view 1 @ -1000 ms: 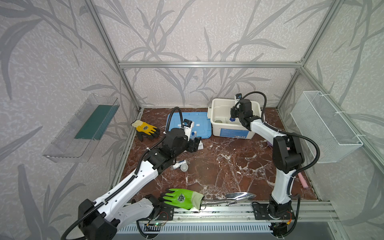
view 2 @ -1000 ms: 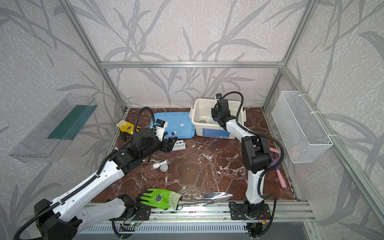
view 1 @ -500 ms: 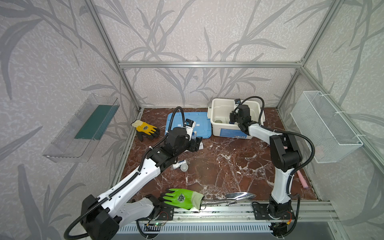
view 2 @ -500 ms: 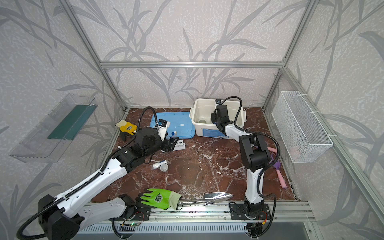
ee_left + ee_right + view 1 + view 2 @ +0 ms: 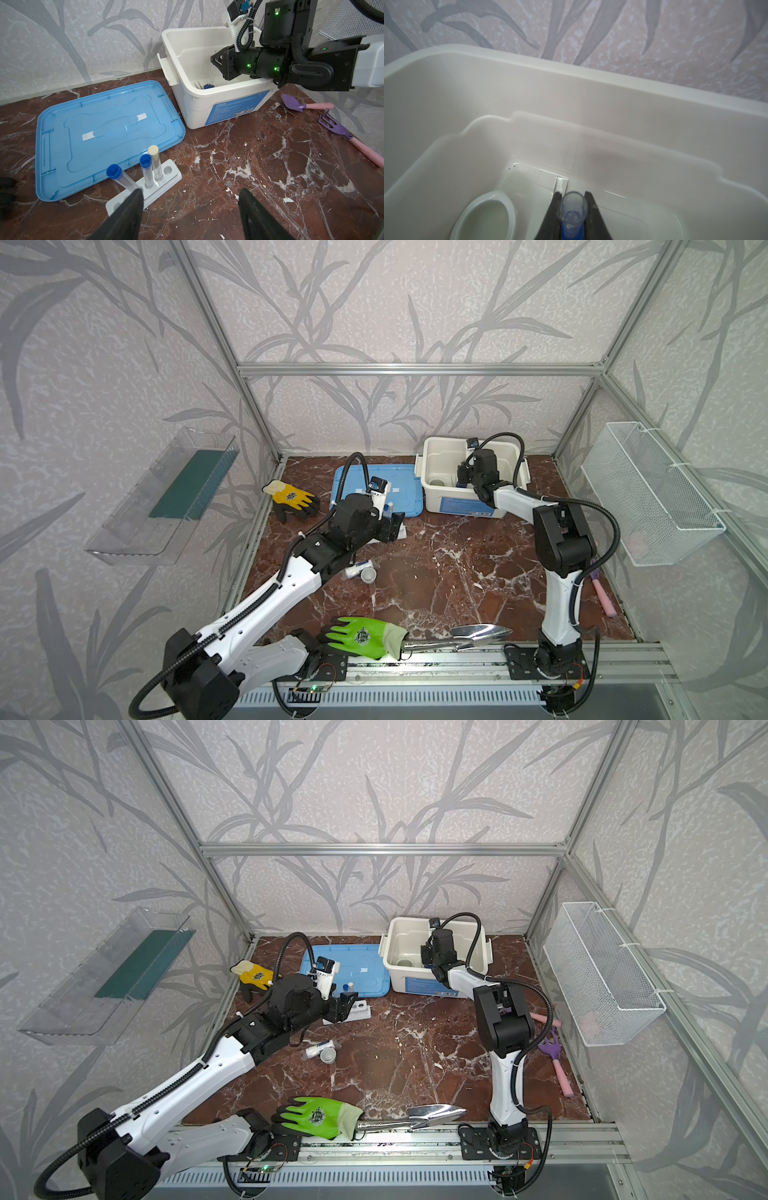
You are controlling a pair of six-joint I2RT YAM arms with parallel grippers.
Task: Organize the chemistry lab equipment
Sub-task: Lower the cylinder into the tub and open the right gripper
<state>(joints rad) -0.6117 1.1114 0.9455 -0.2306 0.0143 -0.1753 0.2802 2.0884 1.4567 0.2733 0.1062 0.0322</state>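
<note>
My right gripper [image 5: 572, 199] is shut on a clear test tube [image 5: 572, 205] with a blue cap, down inside the white bin [image 5: 207, 99]. In the left wrist view the held tube [image 5: 212, 75] hangs cap-down beside thin metal tweezers [image 5: 197, 84]. A small white bowl [image 5: 488, 216] sits on the bin floor. My left gripper [image 5: 190, 192] is open and empty, just right of the white rack [image 5: 166, 178]. The rack holds two blue-capped tubes [image 5: 145, 161] and a white-capped tube [image 5: 153, 150]. A small bottle [image 5: 356, 570] and cup [image 5: 368, 576] lie under the left arm.
A blue lid [image 5: 403, 489] lies flat left of the bin. A yellow glove [image 5: 291, 497] is at the back left, and a green glove [image 5: 361, 637] and a metal trowel [image 5: 478, 632] at the front edge. Purple-pink garden tools [image 5: 557, 1065] lie at the right. A wire basket [image 5: 648, 493] hangs on the right wall.
My right gripper has sunk lower into the white bin with the tube still in it. The left arm has barely moved and stays open by the rack.
</note>
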